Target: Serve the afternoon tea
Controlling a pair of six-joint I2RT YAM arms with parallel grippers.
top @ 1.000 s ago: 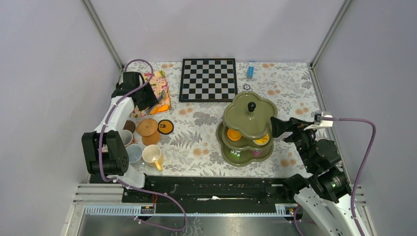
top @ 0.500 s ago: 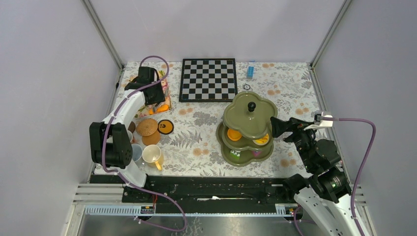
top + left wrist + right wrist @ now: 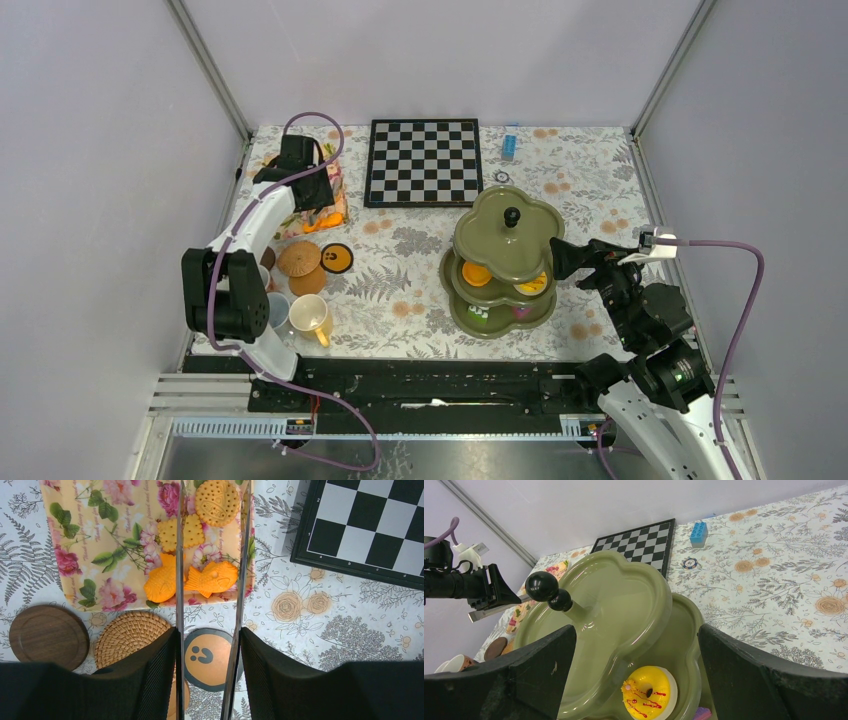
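Your left pincer (image 3: 318,203): fingers a little apart over the floral tray (image 3: 90,540); the fish-shaped biscuit (image 3: 211,578) lies between them.
Your right pincer (image 3: 636,630): wide open; the olive-green stand (image 3: 624,595) fills the gap.

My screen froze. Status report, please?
Left claw open over fish biscuits on tray. Right claw open, facing stand, not touching. No obstruction seen.

Floral table (image 3: 590,180): stand (image 3: 482,238), chessboard (image 3: 424,162), tray (image 3: 85,540)

The left arm (image 3: 250,228) stretches toward the far-left corner, left gripper (image 3: 316,196) parted, pointing down; the right gripper (image 3: 560,258) spreads wide near the right edge.
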